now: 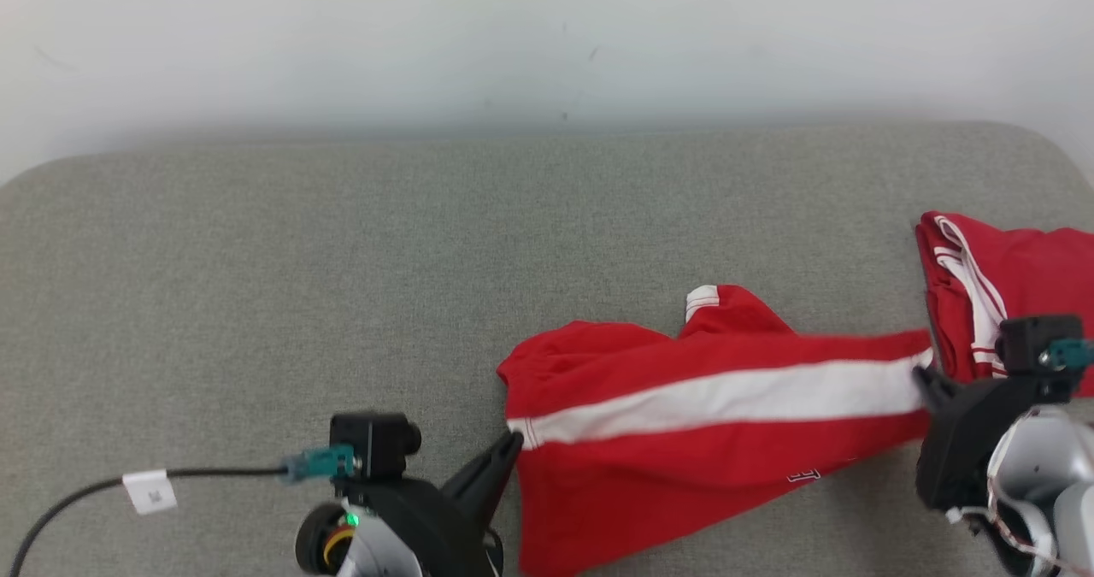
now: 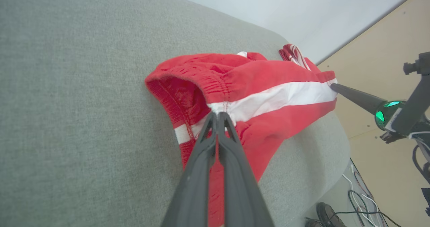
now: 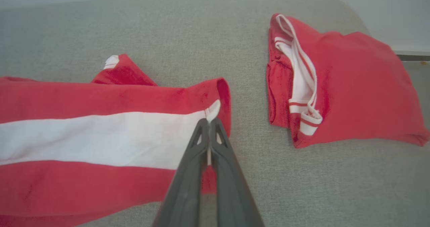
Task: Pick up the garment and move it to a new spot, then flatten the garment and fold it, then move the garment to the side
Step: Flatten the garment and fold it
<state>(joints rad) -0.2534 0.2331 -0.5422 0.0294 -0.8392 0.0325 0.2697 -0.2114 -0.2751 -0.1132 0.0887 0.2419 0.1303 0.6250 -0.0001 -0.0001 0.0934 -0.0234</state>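
Looking down from the head, a red garment (image 1: 684, 466) with a wide white stripe lies stretched across the near right part of a grey cushion (image 1: 299, 261). The left gripper (image 1: 511, 442) is clenched on the garment's left end, at the stripe. The right gripper (image 1: 925, 380) is clenched on its right end, also at the stripe. A folded red cloth (image 1: 1026, 269) lies just right of the garment, at the cushion's right edge. A pale wall (image 1: 547, 38) stands beyond the far edge.

From the left wrist, the two dark fingers press together on the waistband seam where the stripe begins, and the waist gapes beside them. The stripe runs away to the right gripper's tip, which pinches the other end. A tan floor (image 2: 379, 45) and a dark shoe (image 2: 327, 215) show past the cushion.

From the right wrist, the fingers are clamped on the stripe's end at the hem. The folded cloth lies apart from the garment, with bare cushion between them.
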